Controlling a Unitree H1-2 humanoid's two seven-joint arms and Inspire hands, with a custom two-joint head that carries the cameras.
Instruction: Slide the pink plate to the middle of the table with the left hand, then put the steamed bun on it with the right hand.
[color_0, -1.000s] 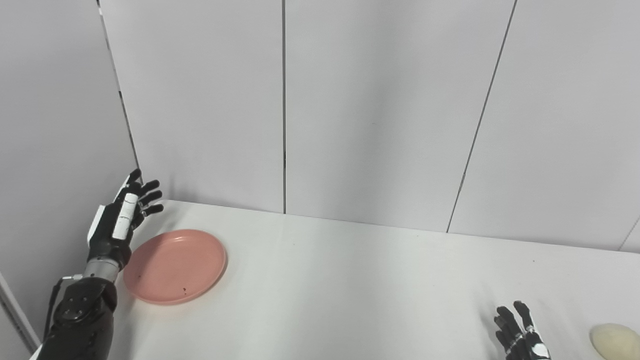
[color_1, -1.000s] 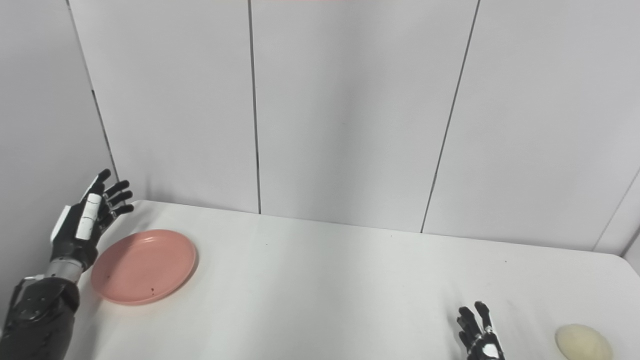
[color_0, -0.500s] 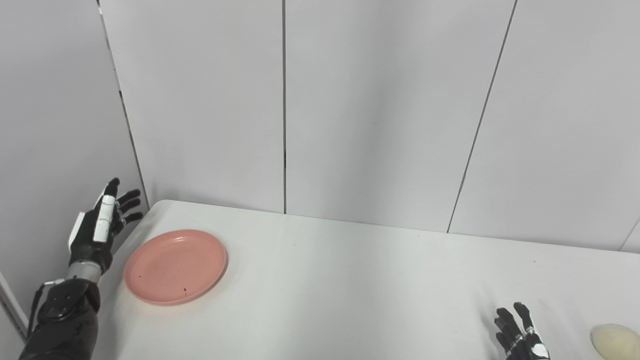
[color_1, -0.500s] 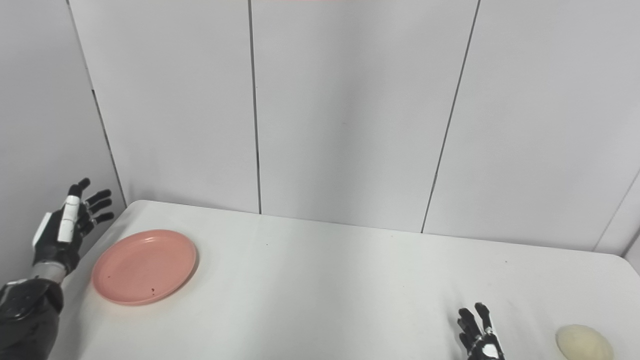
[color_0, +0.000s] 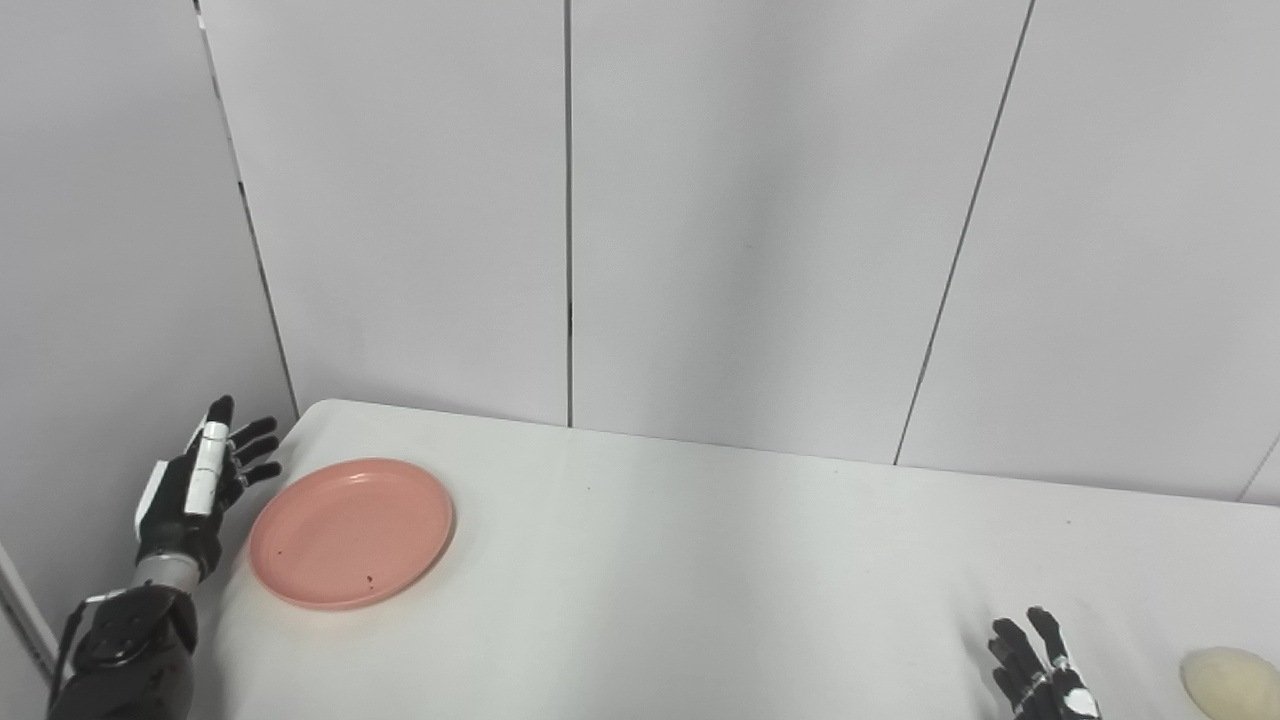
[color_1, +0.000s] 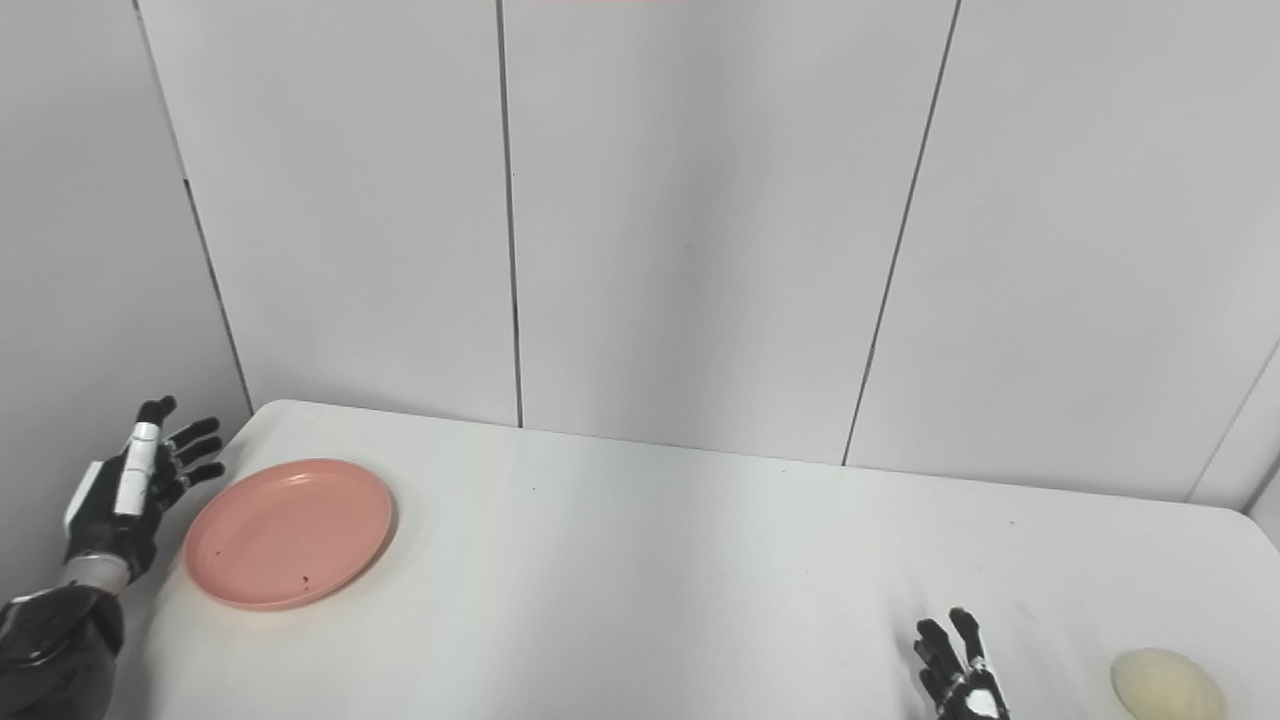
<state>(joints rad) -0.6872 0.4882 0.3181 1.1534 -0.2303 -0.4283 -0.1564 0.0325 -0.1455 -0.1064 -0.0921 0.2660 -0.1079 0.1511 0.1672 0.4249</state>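
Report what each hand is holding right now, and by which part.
Nothing is held. The left hand is open beside the pink plate, not touching it; the right hand is open, apart from the steamed bun.

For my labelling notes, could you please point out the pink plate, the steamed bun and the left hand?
pink plate (color_0: 350, 533), left eye view, its centre.
steamed bun (color_1: 1167, 682), right eye view, its top.
left hand (color_0: 190, 495), left eye view, its back.
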